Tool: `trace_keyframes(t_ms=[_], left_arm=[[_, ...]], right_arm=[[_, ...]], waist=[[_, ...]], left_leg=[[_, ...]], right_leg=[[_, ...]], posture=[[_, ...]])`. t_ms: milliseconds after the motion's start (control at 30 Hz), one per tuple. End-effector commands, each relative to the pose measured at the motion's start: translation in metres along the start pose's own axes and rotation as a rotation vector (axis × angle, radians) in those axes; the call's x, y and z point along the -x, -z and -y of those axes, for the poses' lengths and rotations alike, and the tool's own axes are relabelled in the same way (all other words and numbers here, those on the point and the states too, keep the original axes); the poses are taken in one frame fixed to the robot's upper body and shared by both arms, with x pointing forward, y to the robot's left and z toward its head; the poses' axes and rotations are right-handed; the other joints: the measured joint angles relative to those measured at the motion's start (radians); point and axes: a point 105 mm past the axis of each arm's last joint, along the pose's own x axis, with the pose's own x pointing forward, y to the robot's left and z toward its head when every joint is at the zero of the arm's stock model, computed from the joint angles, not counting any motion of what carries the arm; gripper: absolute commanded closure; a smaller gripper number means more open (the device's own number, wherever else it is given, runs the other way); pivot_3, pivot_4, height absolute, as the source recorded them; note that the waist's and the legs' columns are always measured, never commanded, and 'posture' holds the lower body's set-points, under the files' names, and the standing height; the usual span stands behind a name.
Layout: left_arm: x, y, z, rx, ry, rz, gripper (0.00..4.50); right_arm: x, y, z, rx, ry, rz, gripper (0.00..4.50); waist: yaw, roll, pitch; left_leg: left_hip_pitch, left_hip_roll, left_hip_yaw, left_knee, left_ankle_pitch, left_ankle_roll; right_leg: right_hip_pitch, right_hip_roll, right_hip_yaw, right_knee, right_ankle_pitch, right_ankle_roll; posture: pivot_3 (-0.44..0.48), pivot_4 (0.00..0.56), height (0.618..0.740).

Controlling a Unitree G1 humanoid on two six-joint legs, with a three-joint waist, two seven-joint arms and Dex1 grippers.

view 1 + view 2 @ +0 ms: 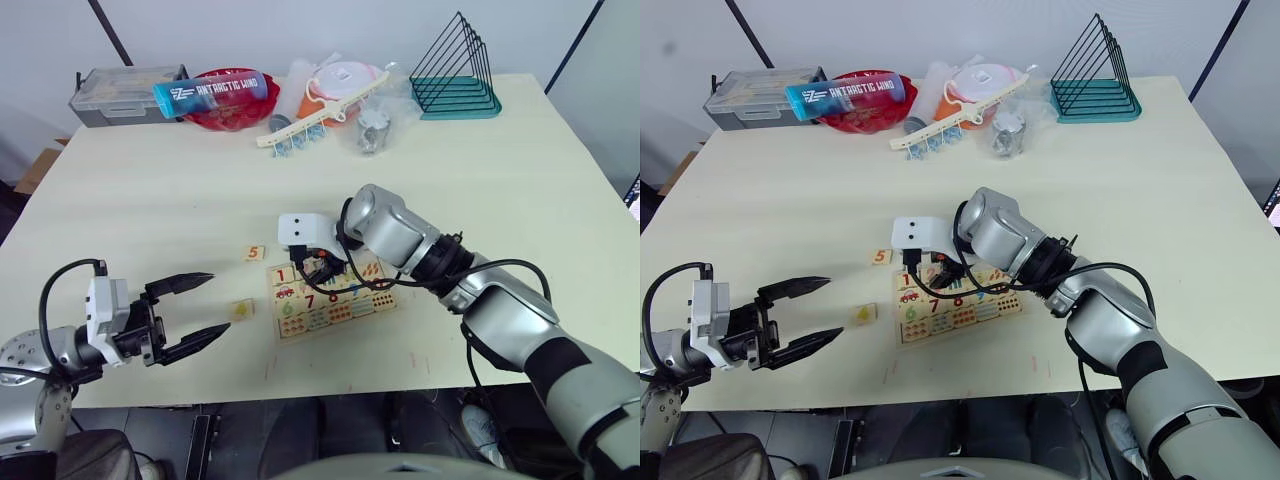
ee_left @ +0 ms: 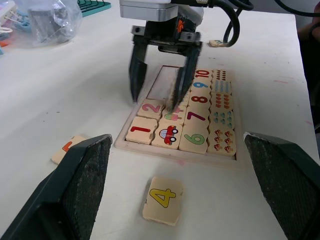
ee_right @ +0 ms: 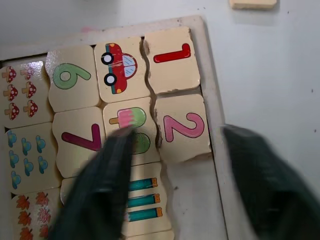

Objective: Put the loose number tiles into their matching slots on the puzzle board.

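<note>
Pale wood puzzle board point(image 2: 131, 144) carries a red 1 point(image 3: 172, 53), pink 2 point(image 3: 183, 126), green 6 point(image 3: 71, 76) and red car picture point(image 3: 116, 62). Just beyond the left jaws, a loose tile point(image 2: 163, 198) shows a yellow 4.

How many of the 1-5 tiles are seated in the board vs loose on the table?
Seated in the puzzle board: 2 (tile 1, tile 2)
Loose on the table: 3 (tile 3, tile 4, tile 5)
Total: 5
</note>
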Motion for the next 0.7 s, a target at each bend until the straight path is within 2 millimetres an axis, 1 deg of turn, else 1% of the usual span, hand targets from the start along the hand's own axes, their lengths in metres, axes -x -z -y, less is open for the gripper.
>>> trace_keyframes(t_ms=[33,133,300,500,700], left_arm=[[0.003,-0.008,-0.001,-0.042,-0.010,0.010,0.00],[0.002,-0.008,-0.002,-0.042,-0.009,0.009,0.00],[0.001,-0.007,-0.002,-0.043,-0.007,0.011,0.00],[0.000,-0.007,-0.003,-0.044,-0.006,0.011,0.00],[0.000,-0.007,-0.004,-0.047,-0.003,0.010,0.00]], right_arm=[[0.002,-0.002,-0.001,0.012,-0.002,0.014,0.11],[0.005,-0.002,0.000,0.013,0.001,0.020,0.11],[0.015,-0.007,0.002,-0.007,0.016,0.080,0.11],[0.026,-0.016,0.007,-0.084,0.060,0.237,0.11],[0.029,-0.012,0.007,-0.114,0.092,0.330,0.11]], waist=[[0.000,0.000,0.000],[0.000,0.000,0.000],[0.001,0.000,0.000],[0.000,-0.002,-0.001],[0.001,-0.004,-0.002]], left_leg=[[0.000,0.000,0.000,0.000,0.000,0.000],[0.000,0.000,0.000,0.000,0.000,0.000],[0.000,0.000,0.000,0.000,0.000,0.000],[0.000,0.000,0.000,0.000,0.000,0.000],[0.000,0.000,0.000,-0.001,0.000,0.000]], right_leg=[[0.000,0.000,0.000,0.000,0.000,0.000],[0.000,0.000,0.000,0.000,0.000,0.000],[0.000,0.000,0.000,0.000,0.000,0.000],[0.000,0.000,0.000,0.000,0.000,0.000],[0.000,0.000,0.000,0.000,0.000,0.000]], posture=[[0.000,0.150,0.740],[0.000,0.150,0.740],[0.000,0.150,0.740],[0.000,0.150,0.740],[0.000,0.150,0.740]])
